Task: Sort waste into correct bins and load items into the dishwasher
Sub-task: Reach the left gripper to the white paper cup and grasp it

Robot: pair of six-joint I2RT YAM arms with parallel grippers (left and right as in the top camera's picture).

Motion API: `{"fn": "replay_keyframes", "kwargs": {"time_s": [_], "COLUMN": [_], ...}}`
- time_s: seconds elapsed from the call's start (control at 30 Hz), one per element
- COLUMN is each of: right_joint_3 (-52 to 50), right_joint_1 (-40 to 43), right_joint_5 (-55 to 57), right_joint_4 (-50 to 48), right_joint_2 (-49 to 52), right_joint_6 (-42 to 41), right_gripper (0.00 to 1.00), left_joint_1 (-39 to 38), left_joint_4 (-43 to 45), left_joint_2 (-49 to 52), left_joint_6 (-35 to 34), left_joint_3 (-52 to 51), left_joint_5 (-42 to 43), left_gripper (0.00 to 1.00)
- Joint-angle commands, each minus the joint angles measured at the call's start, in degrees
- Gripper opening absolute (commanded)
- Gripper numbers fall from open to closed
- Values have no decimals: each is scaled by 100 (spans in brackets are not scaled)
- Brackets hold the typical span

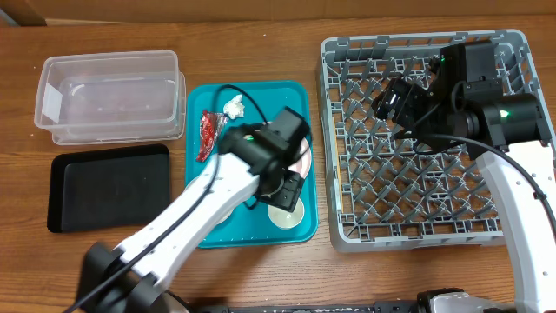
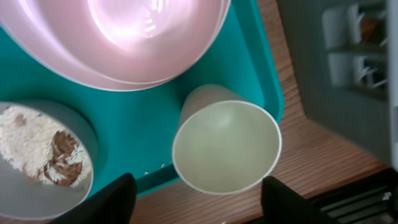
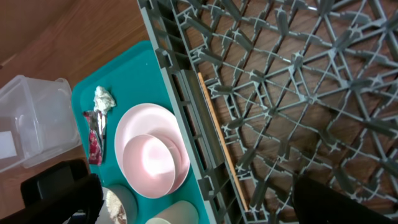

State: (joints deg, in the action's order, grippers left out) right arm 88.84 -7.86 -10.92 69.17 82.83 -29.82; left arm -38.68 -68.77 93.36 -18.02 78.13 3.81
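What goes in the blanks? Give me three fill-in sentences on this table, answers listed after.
1. The pink bowl sits on the pink ____.
2. The red wrapper lies on the ____ tray.
3. The open left gripper has its fingers either side of the small white ____.
Missing words: plate; teal; cup.

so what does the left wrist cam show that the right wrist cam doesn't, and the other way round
only left wrist: the empty inside of the white cup, and brown bits in the rice scraps in the small bowl. only right wrist: red wrapper, white tissue, clear tub, the peg grid of the grey rack. both: pink bowl, teal tray, the rack's side wall.
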Motion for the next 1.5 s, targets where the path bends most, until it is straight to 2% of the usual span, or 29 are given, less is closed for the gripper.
{"fn": "replay_keyframes", "kwargs": {"time_s": [0.0,0.27,0.4,0.6,0.7,1.0,1.2,1.4,1.43,1.47], "right_joint_3": [114,114,114,114,114,114,114,114,114,114], "right_joint_1": [22,22,22,22,22,22,22,22,22,22], "right_joint_5": [-116,199,210,332,334,334,334,332,323,293], "right_joint_4": [35,35,33,33,42,63,146,144,144,120], "right_joint_2": [-20,-17,-17,-17,-17,-17,-17,-17,-17,-17], "right_joint_6": [4,2,2,0,0,0,0,0,0,2], "right_gripper": [100,100,100,100,100,100,100,100,100,100], "left_joint_1": [-199,-212,-212,-179,-179,-173,-90,422,610,1119], "left_joint_4": [17,4,48,44,44,-243,-984,-1095,-1073,-1001], "left_joint_2": [476,1086,1154,1154,1154,1147,1003,570,487,326], "left_joint_6": [337,348,345,345,345,227,136,289,293,280], "left_joint_3": [-39,-39,-39,-39,-39,44,837,1751,1884,2094], "left_joint_5": [-219,-299,-411,-518,-791,-863,-442,654,920,1668], "left_gripper": [59,44,41,10,4,4,4,4,4,4]}}
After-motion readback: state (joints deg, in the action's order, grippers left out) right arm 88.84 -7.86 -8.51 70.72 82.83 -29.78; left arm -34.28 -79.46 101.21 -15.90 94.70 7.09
